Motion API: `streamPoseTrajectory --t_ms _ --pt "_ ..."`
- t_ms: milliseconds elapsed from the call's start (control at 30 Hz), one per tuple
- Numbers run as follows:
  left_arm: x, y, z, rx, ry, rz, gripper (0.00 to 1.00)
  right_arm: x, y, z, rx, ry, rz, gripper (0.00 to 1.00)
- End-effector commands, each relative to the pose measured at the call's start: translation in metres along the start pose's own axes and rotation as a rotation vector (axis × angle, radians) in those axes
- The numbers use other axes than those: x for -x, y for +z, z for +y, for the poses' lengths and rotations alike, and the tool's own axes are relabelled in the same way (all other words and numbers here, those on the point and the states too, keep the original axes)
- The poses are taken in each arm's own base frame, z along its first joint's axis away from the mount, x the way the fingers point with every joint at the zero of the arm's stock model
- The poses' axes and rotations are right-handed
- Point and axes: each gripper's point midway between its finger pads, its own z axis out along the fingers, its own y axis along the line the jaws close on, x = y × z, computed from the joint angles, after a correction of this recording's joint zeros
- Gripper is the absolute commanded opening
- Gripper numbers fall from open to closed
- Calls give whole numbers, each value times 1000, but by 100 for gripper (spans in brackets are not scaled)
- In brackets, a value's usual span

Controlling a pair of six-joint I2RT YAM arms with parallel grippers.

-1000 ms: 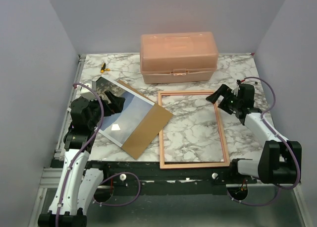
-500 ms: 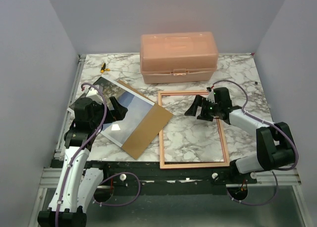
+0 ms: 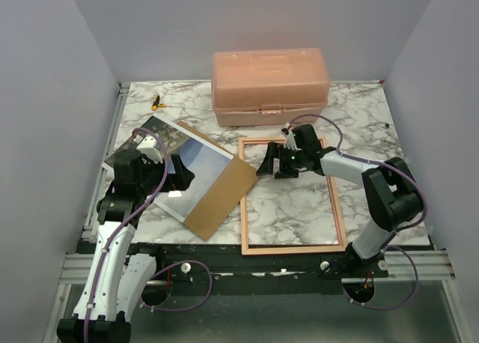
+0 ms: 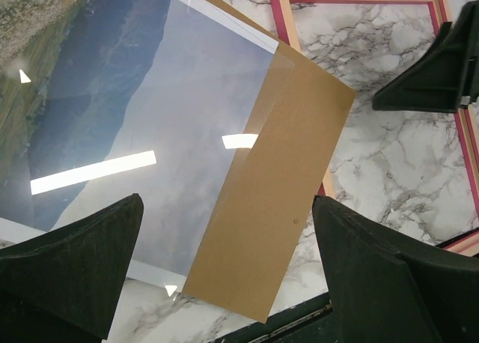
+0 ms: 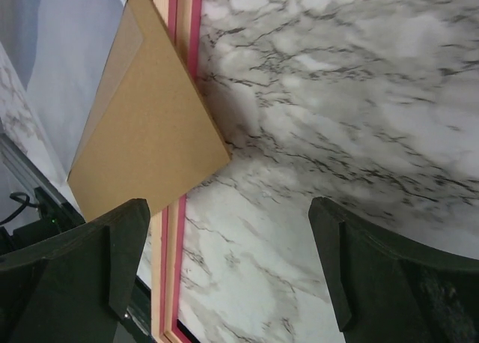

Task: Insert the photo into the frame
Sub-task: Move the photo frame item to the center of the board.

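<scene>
**Status: task barely begun; nothing seated.**

- Photo (image 4: 142,111): large glossy print of blue sky, hills and meadow. It lies face up and flat on the desk, to the left of the frame and wholly outside it. No pincer holds it.
- Frame (image 3: 293,249): large rectangle with a thin pinkish-red and pale wood border. It lies flat with its opening bare, and marble shows through.
- Backing board (image 3: 222,197): plain brown rectangular card. It lies between photo and frame, runs under the photo's edge nearest the frame, and one corner rests over the frame's left rail.
- Left pincer (image 4: 228,208): jaws spread wide and holding nothing. It hovers left of the frame, above the photo and the board's edge.
- Right pincer (image 5: 228,208): jaws spread wide and holding nothing. It sits over the frame's opening near its left rail, close to the board's overlapping corner.
- Lidded box (image 3: 269,85): salmon-pink plastic, standing beyond the frame's far rail.
- Desk (image 3: 367,111): white marble-patterned top.

**Left to do, by judgement:** clear the board from under the photo and off the rail, lift the photo, lay it squarely inside the frame.
</scene>
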Motion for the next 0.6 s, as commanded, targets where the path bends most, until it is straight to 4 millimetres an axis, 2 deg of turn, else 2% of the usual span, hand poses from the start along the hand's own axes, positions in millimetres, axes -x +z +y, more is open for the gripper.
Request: streamPoseTrajectory --t_ms 0,200,367,567 --pt "-5 0 -9 -70 45 8 99 -16 23 30 86 19 85 94" --pt "-7 0 -8 -69 56 -1 99 -23 40 56 100 -13 133 86" --pt "-7 1 -9 -75 63 -2 98 -31 45 74 92 -48 154 76" --pt "-7 2 -8 -73 64 -1 99 -57 51 82 50 -115 221 72"
